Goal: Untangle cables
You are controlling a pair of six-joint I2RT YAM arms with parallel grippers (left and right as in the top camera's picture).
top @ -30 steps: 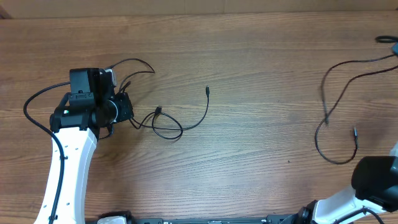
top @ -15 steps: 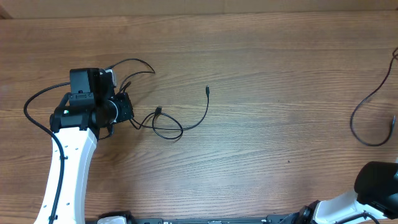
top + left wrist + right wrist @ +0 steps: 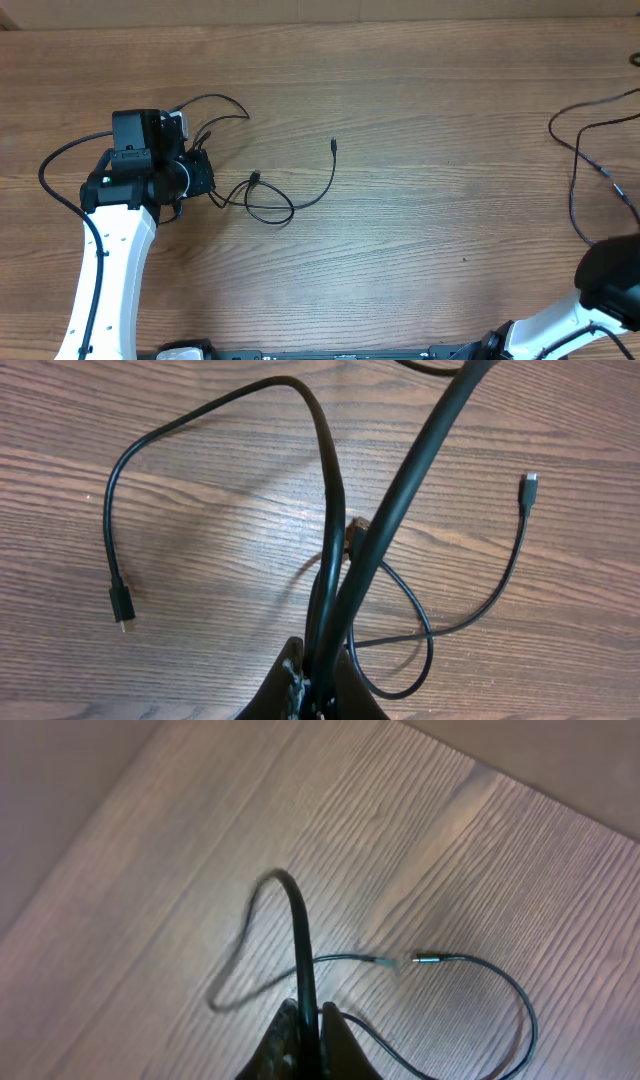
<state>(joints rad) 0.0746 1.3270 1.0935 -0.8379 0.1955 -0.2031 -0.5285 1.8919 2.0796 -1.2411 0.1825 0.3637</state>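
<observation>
Thin black cables (image 3: 290, 205) lie looped on the wooden table left of centre, one plug end (image 3: 333, 145) pointing away. My left gripper (image 3: 200, 175) is shut on these cables; in the left wrist view two strands (image 3: 335, 540) rise from the jaws (image 3: 320, 680), and a free plug (image 3: 120, 605) lies at left. Another thin black cable (image 3: 585, 160) hangs at the far right. My right gripper (image 3: 310, 1020) is shut on this cable (image 3: 300, 940); its silver-tipped plug (image 3: 430, 958) rests on the wood. The right fingers are hidden in the overhead view.
The table's far edge (image 3: 320, 22) runs along the top. The left arm (image 3: 110, 260) reaches in from the bottom left, its thick black wire (image 3: 55, 165) arcing beside it. The right arm (image 3: 610, 285) sits at the bottom right corner.
The right-hand cable has been swung about at the far right and now hangs in a different shape, nearer the right edge. The left arm and its cables have not moved.
</observation>
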